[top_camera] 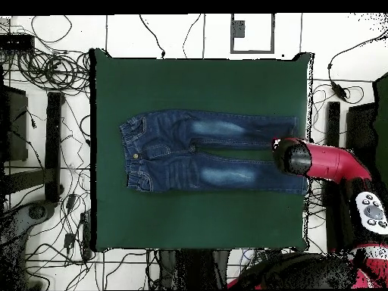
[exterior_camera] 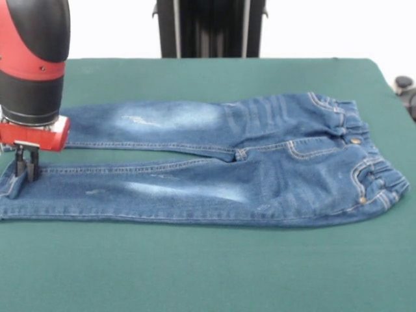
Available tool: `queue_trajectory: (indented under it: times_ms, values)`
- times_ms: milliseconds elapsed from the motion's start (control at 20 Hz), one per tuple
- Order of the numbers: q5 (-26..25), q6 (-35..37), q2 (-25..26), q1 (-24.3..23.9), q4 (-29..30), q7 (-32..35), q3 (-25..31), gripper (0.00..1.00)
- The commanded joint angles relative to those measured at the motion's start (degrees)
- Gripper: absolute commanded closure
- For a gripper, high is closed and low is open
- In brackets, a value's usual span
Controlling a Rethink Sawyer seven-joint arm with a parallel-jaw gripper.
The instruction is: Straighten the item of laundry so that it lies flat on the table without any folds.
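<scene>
The small blue denim jeans [exterior_camera: 214,162] lie spread out on the dark green table [exterior_camera: 208,266], waistband at the right and both legs running left, side by side. The legs look flat, with pale faded patches. My gripper [exterior_camera: 26,170] comes down at the far left onto the near leg's cuff end. Its fingers [exterior_camera: 18,162] stand close together, pinched on the denim at table level. In the overhead view the jeans [top_camera: 204,151] lie mid-table [top_camera: 197,83] with the waistband at the left. The red arm [top_camera: 326,163] covers the cuff ends and hides the gripper.
The black pedestal [exterior_camera: 209,29] stands behind the table's far edge. A dark object [exterior_camera: 404,88] sits off the table's right edge. In the overhead view cables [top_camera: 45,68] lie on the floor around the table. Green cloth surrounds the jeans on all sides.
</scene>
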Motion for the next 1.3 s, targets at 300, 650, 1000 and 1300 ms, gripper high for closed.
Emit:
queue_trajectory:
  times_ms: [300,650,1000,1300]
  values:
    - [-0.43,-3.74,6.66,1.26,-0.17,3.39,2.94,1.0]
    - [-1.09,-2.53,6.32,-0.07,-1.48,0.22,3.78,1.0]
    - [-1.01,-2.04,6.79,-1.08,-2.07,-1.28,4.95,1.0]
    - [-1.01,-2.58,6.9,-0.53,-1.92,-0.17,4.54,1.0]
